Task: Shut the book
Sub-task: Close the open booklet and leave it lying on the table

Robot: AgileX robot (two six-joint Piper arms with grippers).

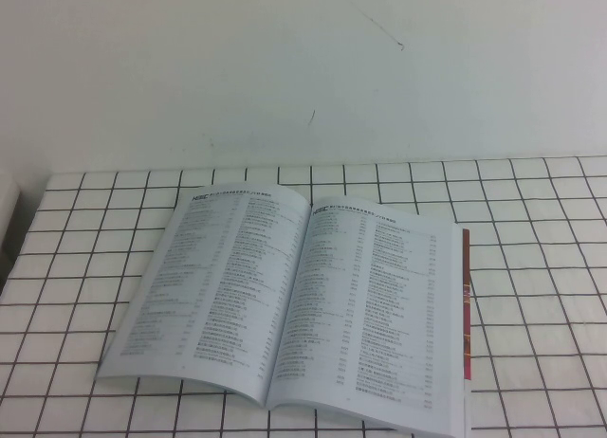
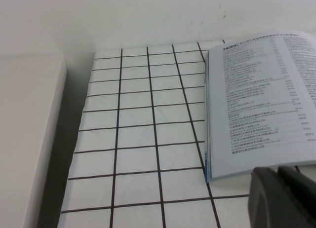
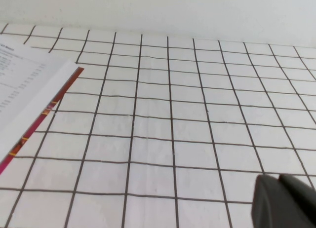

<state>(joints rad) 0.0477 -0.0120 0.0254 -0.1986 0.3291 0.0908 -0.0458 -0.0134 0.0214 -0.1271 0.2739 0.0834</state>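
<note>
Book (image 1: 294, 305) lying open, pages up, by the near edge of the table (image 1: 531, 201).

Both printed pages face upward, with the fold running from the table's far edge toward its near edge, slightly skewed. A red cover strip (image 1: 466, 305) shows along the outer edge of the right-hand page. The white, grid-lined table meets a plain white wall (image 1: 285, 68) at its far edge. Left gripper (image 2: 284, 198), seen only in the left wrist view, is just in front of the book's near edge, to the right of its near left corner; whether it is clenched or released cannot be told. Right gripper (image 3: 286, 201), seen only in the right wrist view, is over grid squares toward the table's right edge, apart from the red strip; its state likewise cannot be told.
</note>
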